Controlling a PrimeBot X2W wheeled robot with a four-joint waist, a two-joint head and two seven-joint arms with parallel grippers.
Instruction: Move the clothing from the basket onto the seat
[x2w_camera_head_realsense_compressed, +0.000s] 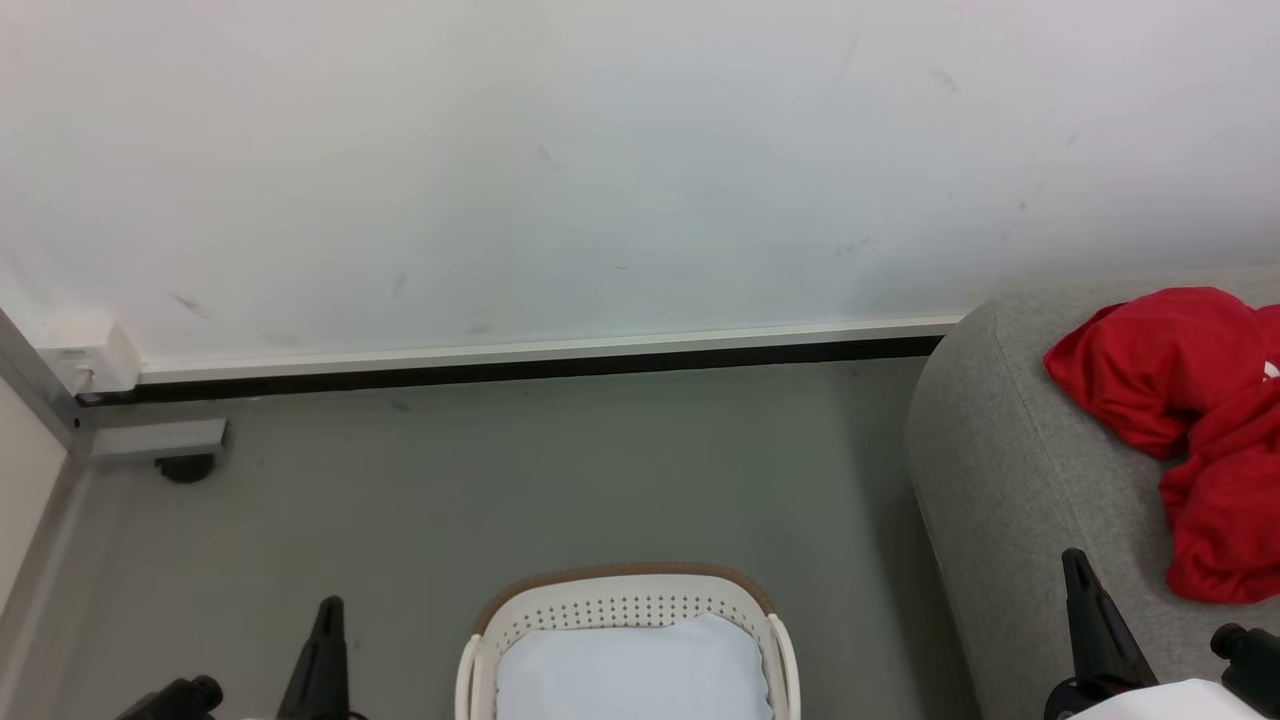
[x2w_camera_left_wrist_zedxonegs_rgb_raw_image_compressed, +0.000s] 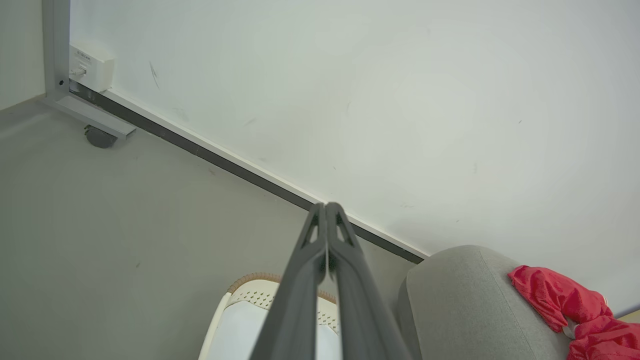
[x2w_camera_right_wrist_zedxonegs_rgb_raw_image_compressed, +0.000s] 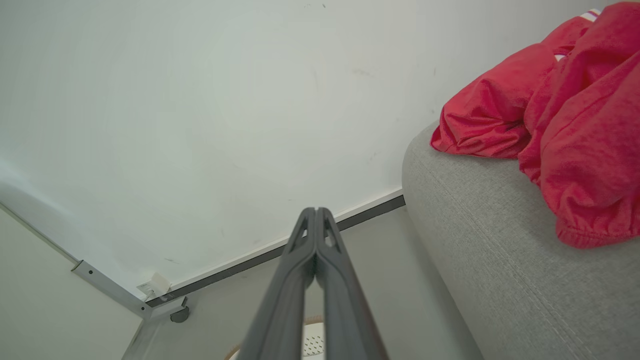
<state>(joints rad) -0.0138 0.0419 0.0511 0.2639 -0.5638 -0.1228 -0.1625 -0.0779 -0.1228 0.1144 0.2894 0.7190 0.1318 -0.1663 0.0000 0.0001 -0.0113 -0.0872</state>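
Red clothing (x2w_camera_head_realsense_compressed: 1190, 430) lies crumpled on the grey seat (x2w_camera_head_realsense_compressed: 1010, 480) at the right; it shows too as clothing (x2w_camera_left_wrist_zedxonegs_rgb_raw_image_compressed: 570, 310) on the seat (x2w_camera_left_wrist_zedxonegs_rgb_raw_image_compressed: 465, 300), and as clothing (x2w_camera_right_wrist_zedxonegs_rgb_raw_image_compressed: 565, 120) on the seat (x2w_camera_right_wrist_zedxonegs_rgb_raw_image_compressed: 500, 265). The white basket (x2w_camera_head_realsense_compressed: 625, 600) with a brown rim stands on the floor at the bottom centre, holding just a pale liner (x2w_camera_head_realsense_compressed: 630, 670). My left gripper (x2w_camera_head_realsense_compressed: 328, 608) is shut and empty left of the basket; its fingers (x2w_camera_left_wrist_zedxonegs_rgb_raw_image_compressed: 326, 206) meet above the floor. My right gripper (x2w_camera_head_realsense_compressed: 1075, 560) is shut and empty over the seat's front; its tips (x2w_camera_right_wrist_zedxonegs_rgb_raw_image_compressed: 316, 210) touch.
A white wall (x2w_camera_head_realsense_compressed: 600, 170) with a dark baseboard (x2w_camera_head_realsense_compressed: 500, 370) runs behind the grey floor (x2w_camera_head_realsense_compressed: 500, 480). A metal frame foot with a black caster (x2w_camera_head_realsense_compressed: 185, 465) sits at the far left corner. The seat's rounded end stands close to the basket's right side.
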